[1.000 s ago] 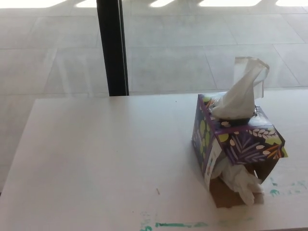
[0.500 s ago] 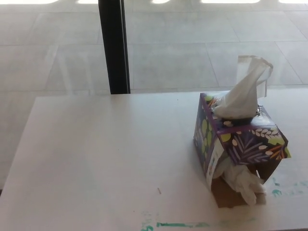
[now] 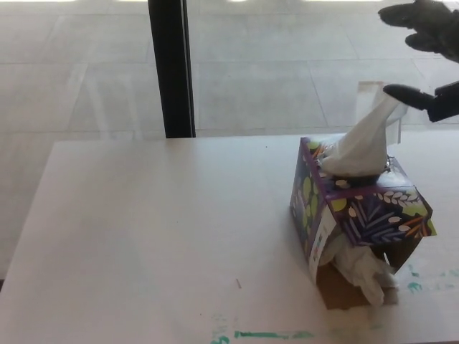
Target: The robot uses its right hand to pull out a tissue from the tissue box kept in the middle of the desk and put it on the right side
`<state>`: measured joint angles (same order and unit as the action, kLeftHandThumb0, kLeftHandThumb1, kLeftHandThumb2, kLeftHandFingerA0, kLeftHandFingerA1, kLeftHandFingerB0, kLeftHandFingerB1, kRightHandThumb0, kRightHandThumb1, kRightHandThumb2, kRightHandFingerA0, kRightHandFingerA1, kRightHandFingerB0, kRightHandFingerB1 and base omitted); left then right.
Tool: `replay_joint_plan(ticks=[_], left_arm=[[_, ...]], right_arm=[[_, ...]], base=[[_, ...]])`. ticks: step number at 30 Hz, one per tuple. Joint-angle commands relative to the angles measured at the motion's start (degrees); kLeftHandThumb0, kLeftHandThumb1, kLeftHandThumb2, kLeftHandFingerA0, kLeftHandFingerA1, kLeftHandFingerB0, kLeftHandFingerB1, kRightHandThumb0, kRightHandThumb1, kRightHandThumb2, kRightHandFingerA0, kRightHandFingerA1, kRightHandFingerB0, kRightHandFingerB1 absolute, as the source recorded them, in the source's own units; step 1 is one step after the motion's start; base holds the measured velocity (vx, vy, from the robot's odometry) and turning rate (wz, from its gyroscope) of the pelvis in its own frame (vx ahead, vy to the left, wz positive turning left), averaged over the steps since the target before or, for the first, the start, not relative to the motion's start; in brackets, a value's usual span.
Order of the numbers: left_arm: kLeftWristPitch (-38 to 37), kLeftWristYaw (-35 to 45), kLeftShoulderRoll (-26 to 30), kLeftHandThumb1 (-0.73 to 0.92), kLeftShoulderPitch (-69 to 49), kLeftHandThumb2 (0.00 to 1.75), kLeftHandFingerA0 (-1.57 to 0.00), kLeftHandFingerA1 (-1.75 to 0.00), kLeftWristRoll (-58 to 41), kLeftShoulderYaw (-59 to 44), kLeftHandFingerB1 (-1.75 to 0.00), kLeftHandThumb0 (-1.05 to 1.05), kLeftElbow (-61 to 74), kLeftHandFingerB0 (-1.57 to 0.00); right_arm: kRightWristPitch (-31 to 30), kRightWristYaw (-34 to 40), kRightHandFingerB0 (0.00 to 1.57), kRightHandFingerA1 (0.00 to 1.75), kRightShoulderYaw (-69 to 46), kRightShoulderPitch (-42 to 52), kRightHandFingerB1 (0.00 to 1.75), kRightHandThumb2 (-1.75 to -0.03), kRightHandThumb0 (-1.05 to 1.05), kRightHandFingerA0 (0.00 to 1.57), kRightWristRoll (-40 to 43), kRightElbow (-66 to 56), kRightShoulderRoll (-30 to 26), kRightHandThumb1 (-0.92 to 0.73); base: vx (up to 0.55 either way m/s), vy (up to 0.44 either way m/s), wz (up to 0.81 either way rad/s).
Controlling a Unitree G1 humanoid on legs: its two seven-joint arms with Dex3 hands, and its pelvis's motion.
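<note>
A purple tissue box (image 3: pixel 358 208) printed with leaves and dots stands on the right part of a pale desk (image 3: pixel 143 236), turned with one corner toward the camera. A white tissue (image 3: pixel 362 140) rises from the opening in its top, narrowing to a tip that leans up and to the right. The box's near side is torn open, and crumpled tissue (image 3: pixel 362 269) spills out of that gap onto the desk beside a brown cardboard flap (image 3: pixel 337 287). The right hand (image 3: pixel 424 57) enters at the upper right corner, its black fingers (image 3: pixel 409 93) spread apart and holding nothing; the lower one lies just at the tissue's tip, though contact cannot be judged. Green paint smears (image 3: pixel 265 334) mark the desk's near edge. A black post (image 3: pixel 171 68) stands behind the desk on the tiled floor (image 3: pixel 272 72).
</note>
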<state>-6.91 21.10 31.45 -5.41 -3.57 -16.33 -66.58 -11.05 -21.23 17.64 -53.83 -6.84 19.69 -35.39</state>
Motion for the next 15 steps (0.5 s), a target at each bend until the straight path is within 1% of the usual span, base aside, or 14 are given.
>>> replay_joint_plan(ticks=[1, 3, 4, 5, 6, 7, 8, 9, 10, 11, 12, 13, 14, 15], left_arm=[[-2.8, 0.9, 1.4, 0.71, -0.6, 1.08, -0.56, -0.62, -0.1, 0.2, -0.53, -0.73, -0.9, -0.36], [-3.1, 1.1, 1.4, 0.71, -0.9, 1.08, -0.56, -0.63, -0.2, 0.1, -0.53, -0.75, -1.1, -0.36], [-2.6, 1.1, 1.4, 0.71, -0.8, 1.09, -0.53, -0.61, -0.3, 0.1, -0.52, -0.73, -1.0, -0.33], [-2.4, 1.0, 1.4, 0.72, -0.8, 1.09, -0.53, -0.61, -0.1, 0.2, -0.52, -0.71, -0.7, -0.34], [-2.5, 0.9, 1.4, 0.72, -0.8, 1.09, -0.53, -0.61, -0.1, 0.3, -0.52, -0.71, -0.8, -0.34], [-2.1, 0.8, 1.8, 0.92, -0.6, 0.68, -0.61, -0.48, -0.1, 0.2, -0.39, -0.73, -0.8, -0.42], [-2.0, 1.0, 1.8, 0.72, -0.6, 1.09, -0.53, -0.61, -0.4, 0.0, -0.53, -0.71, -0.8, -0.35], [-2.1, 1.1, 1.7, 0.92, -0.7, 0.68, -0.61, -0.49, -0.7, -0.3, -0.39, -0.74, -0.6, -0.41], [-2.1, 1.0, 1.7, 0.92, -0.8, 0.68, -0.62, -0.49, -0.4, 0.0, -0.39, -0.73, -0.4, -0.42], [-2.0, 0.8, 1.8, 0.73, -0.6, 1.1, -0.53, -0.61, 0.0, 0.4, -0.52, -0.71, -0.7, -0.33], [-1.5, 0.7, 1.8, 0.92, -0.6, 0.69, -0.61, -0.48, 0.1, 0.4, -0.38, -0.74, -0.4, -0.4], [-1.5, 0.7, 1.8, 0.92, -0.6, 0.69, -0.61, -0.48, 0.1, 0.4, -0.38, -0.74, -0.4, -0.4], [-1.5, 0.9, 1.7, 0.73, -0.6, 1.09, -0.54, -0.61, -0.3, 0.2, -0.53, -0.71, -0.4, -0.35], [-1.9, 0.8, 1.7, 0.73, -0.8, 1.1, -0.54, -0.61, -0.1, 0.4, -0.53, -0.7, -0.4, -0.36]], right_arm=[[-3.7, -7.4, 0.06, 0.09, 5.0, -2.9, 0.13, -0.94, -0.95, 0.0, -6.5, 1.8, -0.2, -0.56], [-3.3, -8.4, 0.07, 0.1, 5.4, -2.7, 0.14, -0.94, -0.95, 0.0, -6.6, 1.5, -0.4, -0.56], [-3.0, -10.0, 0.05, 0.1, 6.3, -2.8, 0.12, -0.95, -0.98, 0.0, -7.0, 1.4, -0.8, -0.58], [-3.6, -11.6, 0.06, 0.08, 6.7, -2.9, 0.16, -0.94, -0.98, 0.0, -7.2, 1.0, -1.1, -0.58], [-4.3, -12.4, 0.06, 0.08, 6.8, -2.8, 0.16, -0.94, -0.98, 0.0, -7.2, 0.5, -1.2, -0.58], [-5.7, -13.7, 0.05, 0.06, 7.2, -3.3, 0.17, -0.93, -1.0, 0.0, -7.3, 0.5, -1.0, -0.59], [-6.4, -15.2, 0.05, 0.06, 7.3, -3.3, 0.16, -0.93, -0.97, 0.0, -7.1, -0.1, -1.3, -0.57], [-6.1, -15.5, 0.12, 0.08, 7.3, -3.0, 0.18, -0.93, -0.95, 0.0, -7.1, -0.5, -1.5, -0.56], [-6.1, -16.4, 0.05, 0.08, 7.5, -2.8, 0.15, -0.93, -0.96, 0.0, -7.3, -1.0, -1.9, -0.57], [-7.6, -17.5, 0.11, 0.09, 7.9, -2.5, 0.2, -0.93, -0.92, 0.0, -7.6, -2.3, -2.3, -0.55], [-8.4, -18.5, 0.11, 0.05, 7.9, -2.2, 0.21, -0.92, -0.93, 0.0, -7.5, -2.9, -2.6, -0.56], [-8.5, -18.6, 0.11, 0.05, 7.8, -2.2, 0.21, -0.92, -0.93, 0.0, -7.7, -3.0, -2.6, -0.56], [-9.3, -20.2, 0.04, 0.13, 7.8, -2.3, 0.29, -0.59, -0.81, 0.0, -7.3, -3.1, -2.7, -0.63], [-9.7, -22.0, 0.06, 0.2, 8.4, -1.9, 0.27, -0.92, -0.81, 0.01, -7.3, -4.2, -3.3, -0.5]], base=[[0.0, 0.0, 0.0], [0.0, 0.0, 0.0], [0.0, 0.0, 0.0], [0.0, 0.0, 0.0], [0.0, 0.0, 0.0], [0.0, 0.0, 0.0], [0.0, 0.0, 0.0], [0.0, 0.0, 0.0], [0.0, 0.0, 0.0], [0.0, 0.0, 0.0], [0.0, 0.0, 0.0], [0.0, 0.0, 0.0], [0.0, 0.0, 0.0], [0.0, 0.0, 0.0]])
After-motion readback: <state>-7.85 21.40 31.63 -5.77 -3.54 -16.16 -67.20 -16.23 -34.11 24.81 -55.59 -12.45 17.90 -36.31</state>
